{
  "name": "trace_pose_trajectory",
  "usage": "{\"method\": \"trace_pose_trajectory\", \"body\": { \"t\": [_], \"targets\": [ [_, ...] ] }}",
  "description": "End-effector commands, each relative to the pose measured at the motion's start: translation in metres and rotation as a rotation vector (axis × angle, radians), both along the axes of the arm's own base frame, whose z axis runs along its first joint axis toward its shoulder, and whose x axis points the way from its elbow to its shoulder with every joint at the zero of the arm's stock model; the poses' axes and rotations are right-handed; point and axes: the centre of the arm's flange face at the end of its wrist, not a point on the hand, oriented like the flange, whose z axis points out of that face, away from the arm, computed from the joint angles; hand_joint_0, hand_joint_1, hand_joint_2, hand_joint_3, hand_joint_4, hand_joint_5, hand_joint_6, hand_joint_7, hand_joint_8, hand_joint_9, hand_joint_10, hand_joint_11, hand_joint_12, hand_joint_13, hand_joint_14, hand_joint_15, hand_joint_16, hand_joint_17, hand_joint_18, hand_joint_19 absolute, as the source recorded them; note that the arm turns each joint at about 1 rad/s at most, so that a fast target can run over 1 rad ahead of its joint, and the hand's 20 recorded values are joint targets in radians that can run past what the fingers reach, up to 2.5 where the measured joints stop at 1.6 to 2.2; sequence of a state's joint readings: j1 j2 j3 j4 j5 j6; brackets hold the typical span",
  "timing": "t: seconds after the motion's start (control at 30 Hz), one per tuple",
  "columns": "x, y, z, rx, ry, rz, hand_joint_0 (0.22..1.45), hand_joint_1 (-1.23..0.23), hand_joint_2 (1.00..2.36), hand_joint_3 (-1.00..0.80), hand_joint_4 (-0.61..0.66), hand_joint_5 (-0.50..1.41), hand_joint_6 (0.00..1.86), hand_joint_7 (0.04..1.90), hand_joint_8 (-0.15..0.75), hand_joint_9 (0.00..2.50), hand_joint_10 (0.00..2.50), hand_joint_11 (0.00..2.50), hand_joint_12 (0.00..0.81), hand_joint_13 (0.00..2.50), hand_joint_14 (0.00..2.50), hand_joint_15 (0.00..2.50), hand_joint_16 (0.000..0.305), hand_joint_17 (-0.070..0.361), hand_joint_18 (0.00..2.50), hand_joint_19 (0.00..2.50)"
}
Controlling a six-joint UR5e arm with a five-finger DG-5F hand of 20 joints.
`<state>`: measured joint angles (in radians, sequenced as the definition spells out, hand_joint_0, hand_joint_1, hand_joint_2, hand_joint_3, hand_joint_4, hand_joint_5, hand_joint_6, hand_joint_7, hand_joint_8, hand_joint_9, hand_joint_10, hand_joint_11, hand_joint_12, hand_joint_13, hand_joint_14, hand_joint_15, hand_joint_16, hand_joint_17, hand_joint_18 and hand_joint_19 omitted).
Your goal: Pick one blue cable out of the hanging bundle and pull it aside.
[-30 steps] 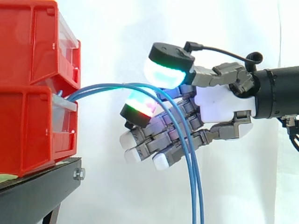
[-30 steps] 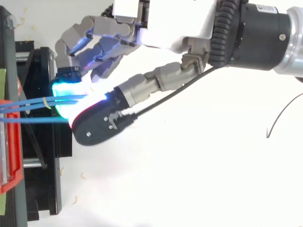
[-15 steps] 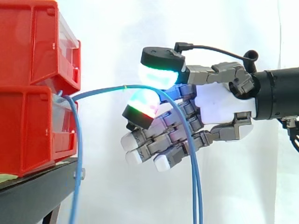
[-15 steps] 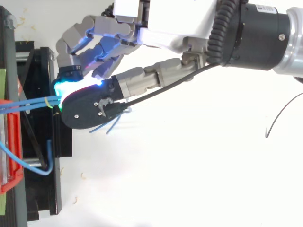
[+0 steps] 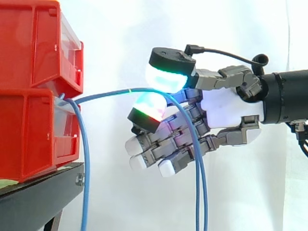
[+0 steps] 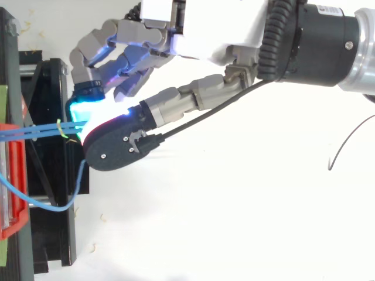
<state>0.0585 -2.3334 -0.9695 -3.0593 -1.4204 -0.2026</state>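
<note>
Three thin blue cables [image 5: 201,192] ran off the bottom edge right of the stacked red plastic bins [image 5: 29,57], their upper ends hidden inside them.

Side view: the camera stands close, at work height, looking level across the stacked red plastic bins [image 5: 33,96] at frame left. Top view: the camera sits close overhead, facing down, with the bins [image 6: 12,175] at its left edge. Both views cover the bin fronts, the thin blue cables [image 5: 110,91] [image 6: 35,132] and the grey-and-white robot hand [image 5: 231,108] [image 6: 217,23].
</note>
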Motion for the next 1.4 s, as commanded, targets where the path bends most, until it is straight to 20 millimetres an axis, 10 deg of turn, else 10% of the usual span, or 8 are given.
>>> {"method": "trace_pose_trajectory", "body": {
  "t": [0.0,0.33,1.03,1.37],
  "targets": [
    [-0.0003,-0.0002,-0.0001,-0.001,0.002,0.0,0.76,-0.89,1.0,-0.48,0.04,-0.17,0.9,1.37,0.288,0.65,0.01,0.27,0.337,0.55,0.01,0.19,0.046,0.104,0.7,0.28],
    [-0.0009,-0.0014,0.001,0.002,0.002,-0.002,0.8,-0.91,1.0,-0.5,-0.09,-0.16,0.91,1.56,0.26,0.71,0.01,0.28,0.323,0.58,0.01,0.2,0.044,0.098,0.71,0.29],
    [-0.0012,-0.0038,0.001,0.003,0.002,-0.005,0.75,-0.99,1.0,-0.5,-0.16,-0.17,0.92,1.31,0.205,0.7,0.01,0.28,0.308,0.58,0.01,0.2,0.041,0.093,0.72,0.28],
    [-0.0016,-0.005,0.0022,0.003,0.0,-0.007,0.39,-0.86,1.0,-0.5,0.0,-0.16,0.9,1.14,0.296,0.75,0.01,0.31,0.393,0.6,0.01,0.24,0.057,0.128,0.8,0.33]
  ]
}}
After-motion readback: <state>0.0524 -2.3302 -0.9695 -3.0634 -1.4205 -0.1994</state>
